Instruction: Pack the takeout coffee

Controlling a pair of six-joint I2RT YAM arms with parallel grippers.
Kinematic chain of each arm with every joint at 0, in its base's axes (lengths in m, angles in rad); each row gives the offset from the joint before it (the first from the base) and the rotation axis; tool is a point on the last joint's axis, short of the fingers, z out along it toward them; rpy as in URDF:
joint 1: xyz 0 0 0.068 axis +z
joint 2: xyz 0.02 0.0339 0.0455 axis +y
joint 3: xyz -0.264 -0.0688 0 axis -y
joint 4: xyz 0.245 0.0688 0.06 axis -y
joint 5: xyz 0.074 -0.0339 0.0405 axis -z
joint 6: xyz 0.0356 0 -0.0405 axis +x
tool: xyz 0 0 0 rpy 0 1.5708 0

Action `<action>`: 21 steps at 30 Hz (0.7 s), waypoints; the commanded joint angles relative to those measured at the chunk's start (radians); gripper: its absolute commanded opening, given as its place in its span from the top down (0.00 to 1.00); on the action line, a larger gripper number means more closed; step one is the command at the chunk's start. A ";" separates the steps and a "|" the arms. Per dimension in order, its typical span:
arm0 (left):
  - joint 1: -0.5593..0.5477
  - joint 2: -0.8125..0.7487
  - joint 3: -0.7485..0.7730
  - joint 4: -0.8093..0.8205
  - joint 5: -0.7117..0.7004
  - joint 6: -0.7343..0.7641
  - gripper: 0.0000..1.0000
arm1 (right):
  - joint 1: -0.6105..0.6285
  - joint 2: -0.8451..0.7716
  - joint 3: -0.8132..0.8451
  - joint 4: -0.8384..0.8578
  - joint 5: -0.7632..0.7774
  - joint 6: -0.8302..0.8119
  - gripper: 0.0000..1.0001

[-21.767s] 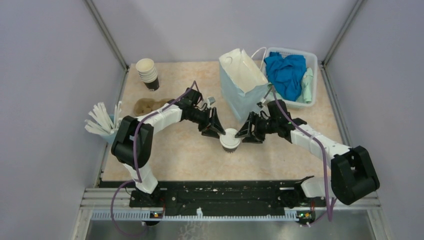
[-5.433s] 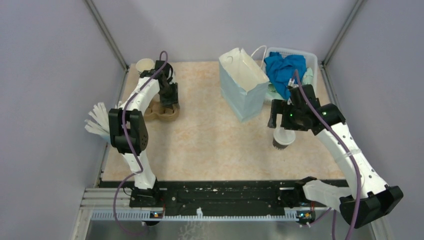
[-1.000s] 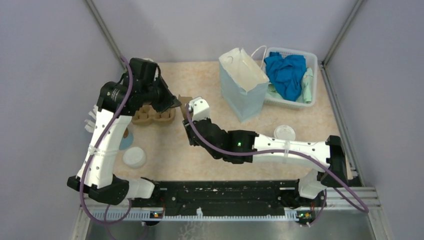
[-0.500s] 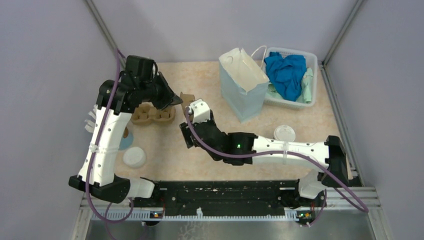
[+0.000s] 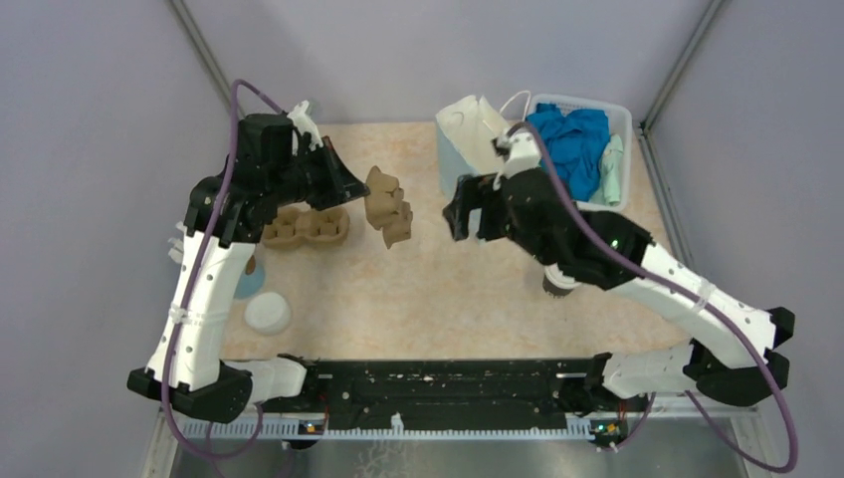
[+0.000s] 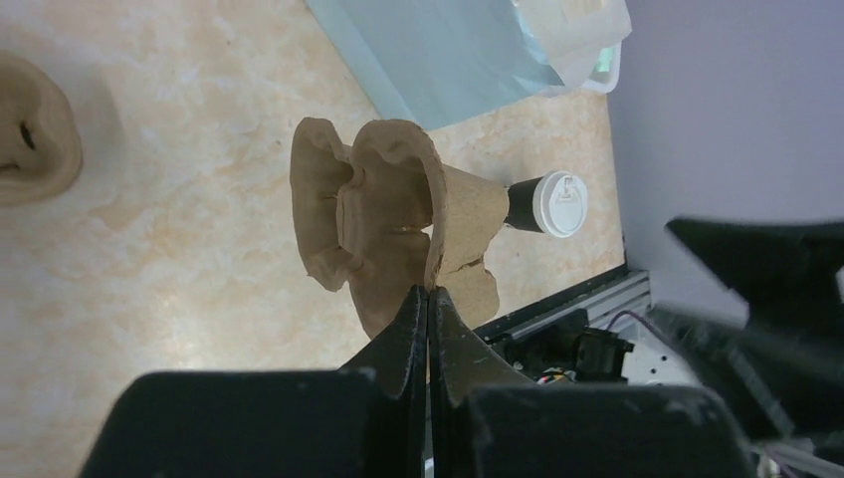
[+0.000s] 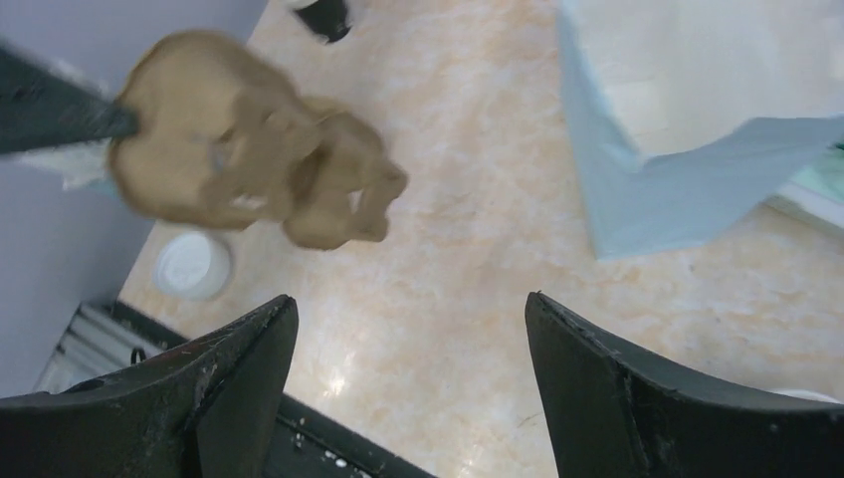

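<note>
Rough, matt moulded pulp, brown and fibrous at the ragged edges: the cup carrier (image 6: pixel 388 219) pinched in the matt black plastic left gripper (image 6: pixel 428 297). Same dull pulp for the second carrier (image 5: pixel 306 227) on the bench (image 5: pixel 448 289), itself smooth, beige-marbled, faintly sheened. Matt pale blue paper for the bag (image 7: pixel 687 189). Dark matt paper under a smooth white plastic lid on the takeout coffee (image 6: pixel 542 202). Smooth white plastic again in the loose lid (image 5: pixel 267 312) and the basket (image 5: pixel 587 99); soft, crumpled blue cloth (image 5: pixel 572 139) inside. Matt black plastic on the right gripper (image 7: pixel 408 299).
</note>
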 commanded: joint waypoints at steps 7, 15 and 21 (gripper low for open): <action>0.002 -0.055 -0.003 0.111 0.005 0.268 1.00 | -0.480 0.074 0.281 -0.444 -0.285 0.110 0.12; -0.005 -0.056 0.052 0.136 0.007 0.339 1.00 | -0.632 0.150 0.289 -0.449 -0.281 0.285 0.12; -0.047 0.008 0.204 0.151 -0.032 0.396 1.00 | -0.663 0.264 0.345 -0.442 -0.234 0.406 0.14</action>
